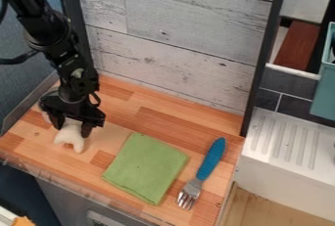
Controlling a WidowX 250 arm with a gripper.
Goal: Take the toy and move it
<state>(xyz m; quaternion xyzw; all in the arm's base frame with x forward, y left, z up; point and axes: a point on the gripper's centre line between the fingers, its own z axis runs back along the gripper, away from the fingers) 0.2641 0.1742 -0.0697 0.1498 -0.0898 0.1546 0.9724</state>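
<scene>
One pale toy (pixel 69 138), on the wooden counter (pixel 167 122) near the green cloth (pixel 145 168). One black gripper (pixel 71 126), fingers spread wide astride the toy, no firm hold seen; so placed, we judge, to close around its body.

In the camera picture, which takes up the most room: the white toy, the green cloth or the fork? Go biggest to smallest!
1. Green cloth
2. Fork
3. White toy: the gripper hides some, so this ranks only the part that shows.
</scene>
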